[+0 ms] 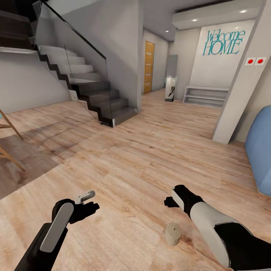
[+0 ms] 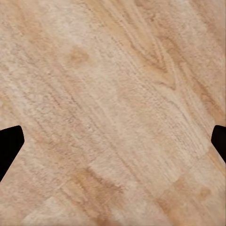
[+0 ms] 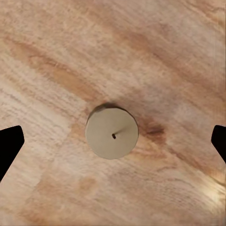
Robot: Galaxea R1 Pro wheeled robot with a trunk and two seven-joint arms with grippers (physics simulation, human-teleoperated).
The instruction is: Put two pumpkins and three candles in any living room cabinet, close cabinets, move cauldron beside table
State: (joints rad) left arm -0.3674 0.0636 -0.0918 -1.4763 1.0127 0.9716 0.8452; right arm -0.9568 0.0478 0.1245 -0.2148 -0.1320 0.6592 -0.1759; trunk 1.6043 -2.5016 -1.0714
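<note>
1 candle [image 3: 112, 132] upright on wood floor [image 1: 143, 158], alone, no cabinet near. Right gripper [image 3: 113, 141] straight above, jaws wide, nothing held, prob. lined up for grab. Left gripper [image 2: 113, 146] also wide, empty, over bare floor.

Wooden plank floor [image 1: 143, 158], pale tan with darker grain streaks and knots; runs from bottom of the head view up toward the hallway at centre.

One beige candle [image 1: 172, 233] on it, lower right of centre, standing upright, round end facing up. In the right wrist view the candle [image 3: 112, 131] sits mid-frame, seen end-on, with a small dark wick mark at centre and bare boards [image 3: 56, 56] all round.

Left wrist view: bare planks [image 2: 113, 94], board seams crossing the lower part.

Left edge of head view: darker grey-brown shadow on the floor, planks showing through.
</note>
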